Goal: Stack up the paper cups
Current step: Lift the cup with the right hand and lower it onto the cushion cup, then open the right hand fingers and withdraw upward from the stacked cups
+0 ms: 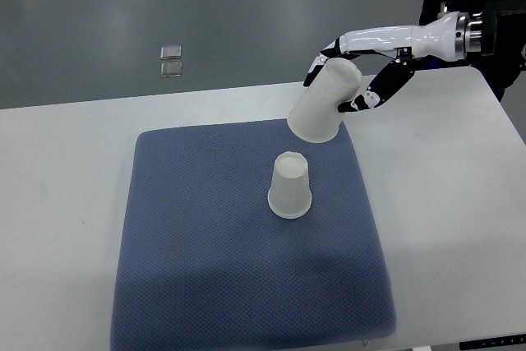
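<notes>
you are looking steeply down on a white bench [66,145] with a blue-grey textured mat [205,285] laid across its middle. take the mat as your landmark.

near the centre of the mat, slightly toward its far edge, a white paper cup [290,186] stands upside down, its wide rim flat on the fabric and its closed base facing up at you.

your right arm comes in from the upper right edge, white with a metal wrist joint. its robot hand [355,74] is closed around a second paper cup [325,102], with dark fingers [384,88] pressed against the cup's right side and other fingers against its far left side, near the narrow end. this held cup hangs in the air above the mat's far right corner, clear of the fabric. it is tilted, narrow end up and to the right inside the grip, wide open end pointing down and to the left, toward the standing cup. the two cups are apart, the held one beyond and to the right of the standing one. exactly how many fingers touch the cup is hard to tell from this angle.

beyond the mat's far edge, past the bench, two small pale square things [171,61] lie on the grey floor [246,14].
</notes>
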